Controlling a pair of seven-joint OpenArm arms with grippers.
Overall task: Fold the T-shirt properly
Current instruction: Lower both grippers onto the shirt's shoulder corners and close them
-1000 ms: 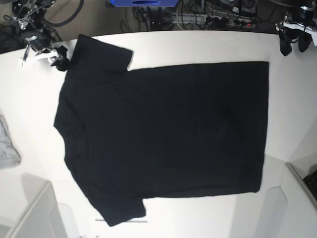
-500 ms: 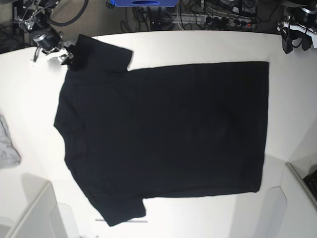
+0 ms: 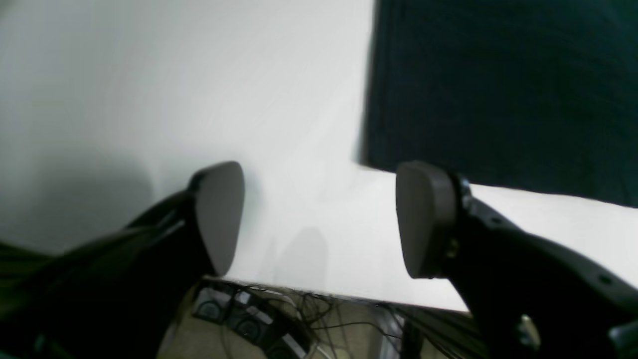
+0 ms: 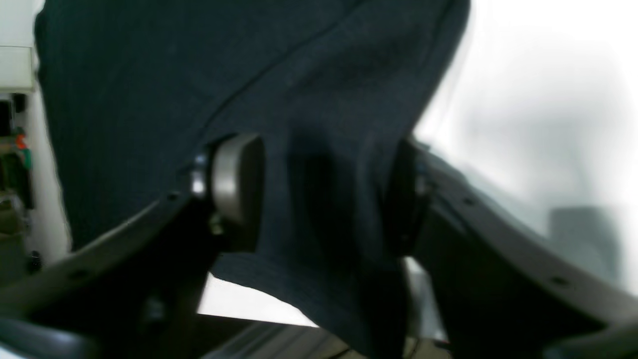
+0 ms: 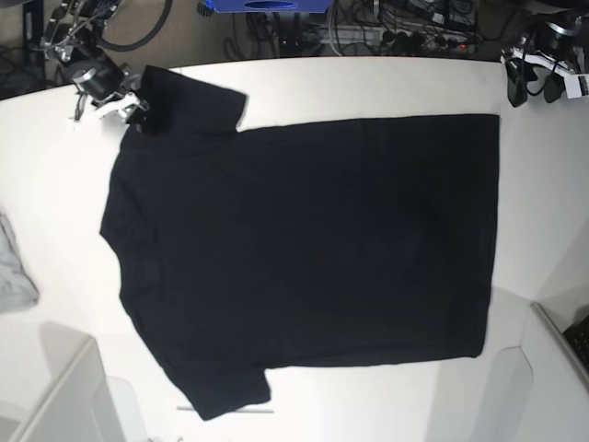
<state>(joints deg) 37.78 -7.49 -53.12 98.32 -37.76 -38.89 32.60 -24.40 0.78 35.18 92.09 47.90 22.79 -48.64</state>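
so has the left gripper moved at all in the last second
Yes. In the base view the left gripper has shifted toward the large black cloth T-shirt's hem corner.

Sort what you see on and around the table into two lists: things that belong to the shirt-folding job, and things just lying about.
Belongs to the job:
- T-shirt, spread flat
- right gripper, at the sleeve
- left gripper, near the hem corner

Lying about:
- light-grey cloth at the table's edge
- cables behind the table

- Small light-grey crumpled cloth (image 5: 13,272) at the white tabletop's (image 5: 368,87) left edge.
- Blue box (image 5: 267,5) and tangled black cables (image 5: 405,28) beyond the far edge.
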